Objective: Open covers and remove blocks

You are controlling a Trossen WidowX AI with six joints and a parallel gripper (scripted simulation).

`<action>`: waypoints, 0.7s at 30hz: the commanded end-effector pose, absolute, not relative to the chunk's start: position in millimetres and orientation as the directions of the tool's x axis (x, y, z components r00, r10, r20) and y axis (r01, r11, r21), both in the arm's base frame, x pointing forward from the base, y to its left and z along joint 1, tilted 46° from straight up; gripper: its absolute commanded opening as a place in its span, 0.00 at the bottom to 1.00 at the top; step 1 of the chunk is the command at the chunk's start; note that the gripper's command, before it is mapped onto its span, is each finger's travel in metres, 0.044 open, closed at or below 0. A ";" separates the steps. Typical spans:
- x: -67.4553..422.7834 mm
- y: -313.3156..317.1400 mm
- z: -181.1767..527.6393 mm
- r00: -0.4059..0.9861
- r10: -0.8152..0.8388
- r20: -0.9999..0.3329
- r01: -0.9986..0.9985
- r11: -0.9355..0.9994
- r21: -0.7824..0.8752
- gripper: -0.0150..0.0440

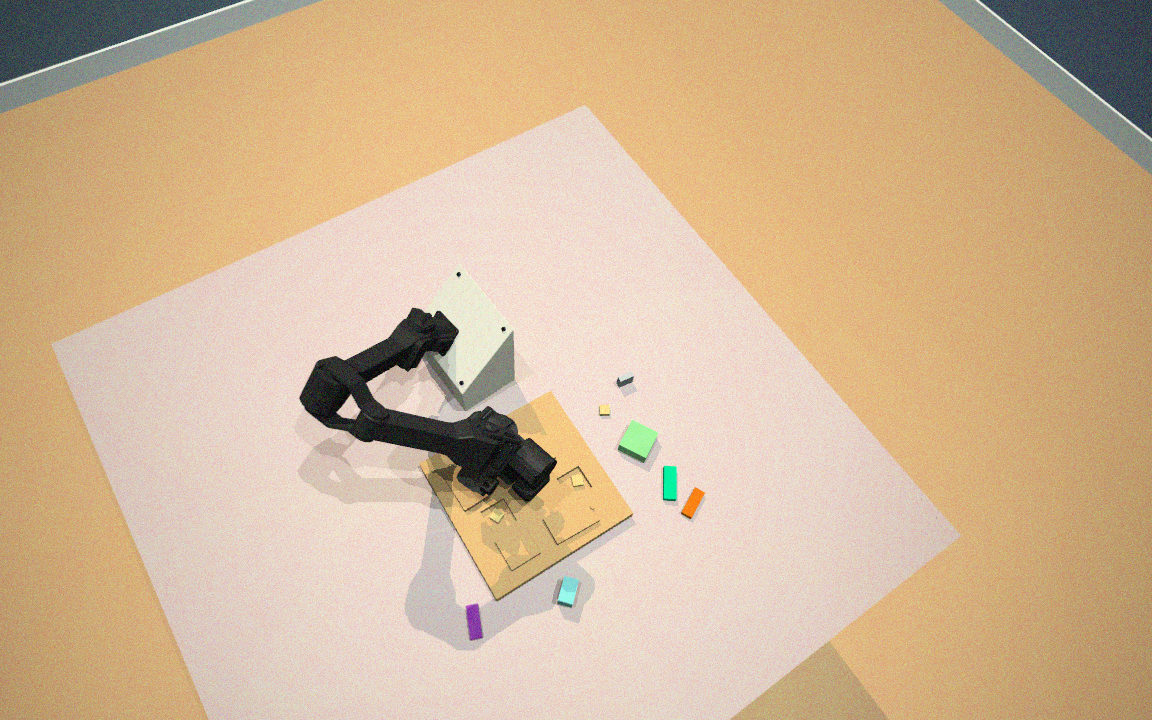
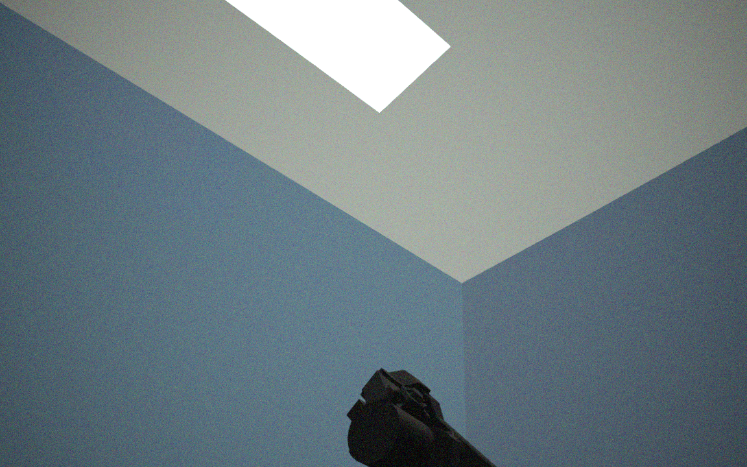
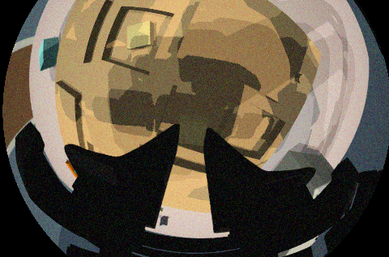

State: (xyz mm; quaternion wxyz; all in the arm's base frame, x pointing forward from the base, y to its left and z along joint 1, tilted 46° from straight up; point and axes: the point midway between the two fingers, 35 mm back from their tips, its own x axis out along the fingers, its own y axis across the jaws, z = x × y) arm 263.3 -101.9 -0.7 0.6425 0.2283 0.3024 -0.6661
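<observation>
Hovering low over the board (image 1: 553, 429), the claw (image 3: 190, 135) is partly open; whether anything is between its fingers cannot be made out. A yellow block (image 3: 139, 35) is seen ahead-left in its well.

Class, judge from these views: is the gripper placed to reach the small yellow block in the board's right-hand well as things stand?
Probably not at once. The gripper is partly open, and whether it holds anything cannot be made out; the yellow block lies uncovered just beside it on the board.

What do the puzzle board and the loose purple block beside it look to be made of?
Puzzle board: looks like pale wood or fibreboard, going by its flat, matte tan face with cut outlines and no visible grain. Purple block: probably painted wood or plastic, with even saturated colour and no gloss; the look leaves that open.
</observation>
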 end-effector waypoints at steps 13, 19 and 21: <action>265.6 -85.7 14.6 -0.066 -0.716 -0.695 0.994 0.010 -0.105 0.39; 265.6 -80.3 20.3 -0.066 -0.717 -0.694 0.994 0.011 -0.105 0.39; 265.6 -79.1 21.5 -0.066 -0.717 -0.694 0.994 0.011 -0.105 0.39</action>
